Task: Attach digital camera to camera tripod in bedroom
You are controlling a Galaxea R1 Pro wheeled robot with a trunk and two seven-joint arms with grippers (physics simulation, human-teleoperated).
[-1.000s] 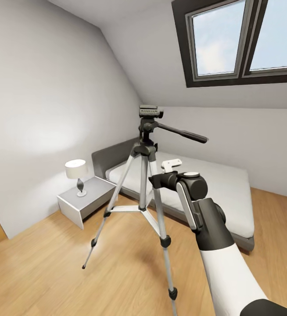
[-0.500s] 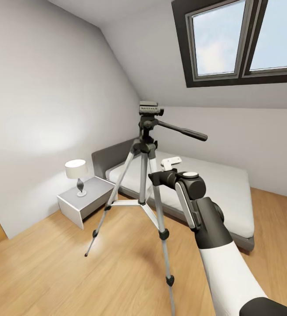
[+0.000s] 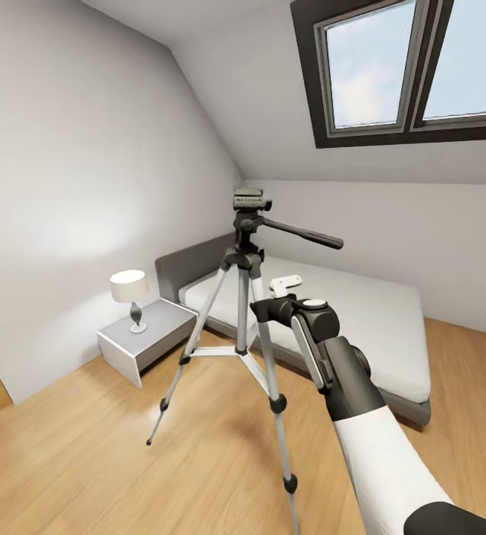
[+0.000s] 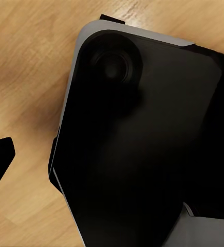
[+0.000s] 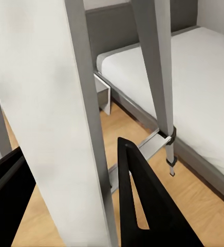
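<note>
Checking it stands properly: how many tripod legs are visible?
3. On the camera tripod, one leg slants toward the nightstand, one drops toward the bed, one comes forward beside the right arm.

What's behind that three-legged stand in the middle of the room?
Behind the tripod stands a grey bed with a white mattress, and beside it a nightstand with a lamp. The legs and the robot's arm hide part of the bed.

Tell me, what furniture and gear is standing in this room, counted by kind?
Tripods: 1, the camera tripod
Beds: 1, the bed
Nightstands: 1, the nightstand
Lamps: 1, the lamp
Total: 4
</note>
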